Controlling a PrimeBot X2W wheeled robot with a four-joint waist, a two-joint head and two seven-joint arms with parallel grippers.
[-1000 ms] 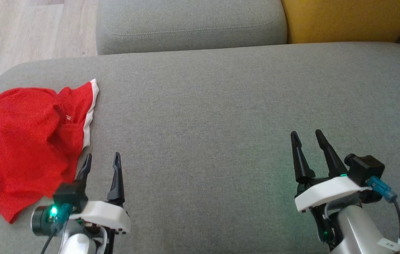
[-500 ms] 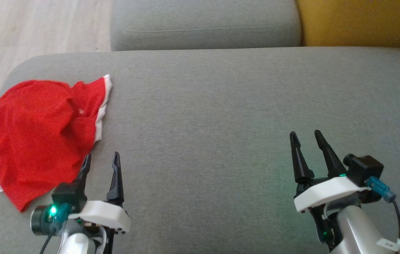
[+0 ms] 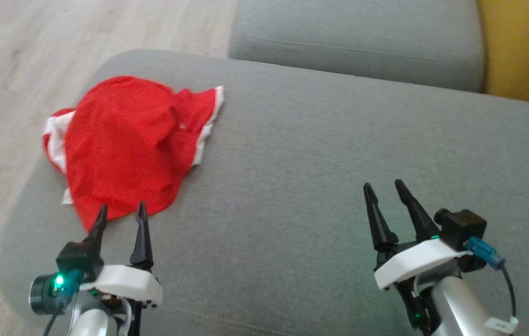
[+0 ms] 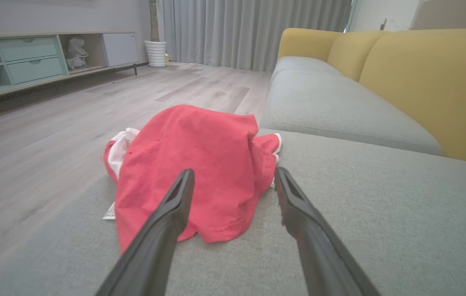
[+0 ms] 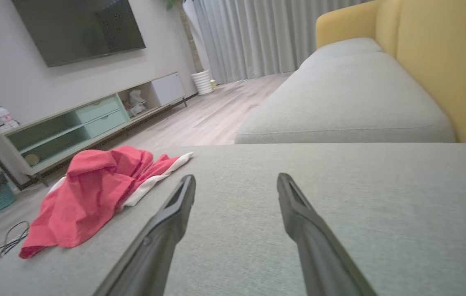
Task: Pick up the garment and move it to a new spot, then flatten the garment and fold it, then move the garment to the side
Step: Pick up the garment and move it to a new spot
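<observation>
The red garment was seen crumpled at the left end of the cushion. The left gripper, at its near hem, and the right gripper, well apart, were held empty, fingers spread. Pick-up was judged pending: a forward pinch was needed

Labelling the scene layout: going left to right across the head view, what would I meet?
Wooden floor → red garment → right end effector → yellow cushion.
</observation>
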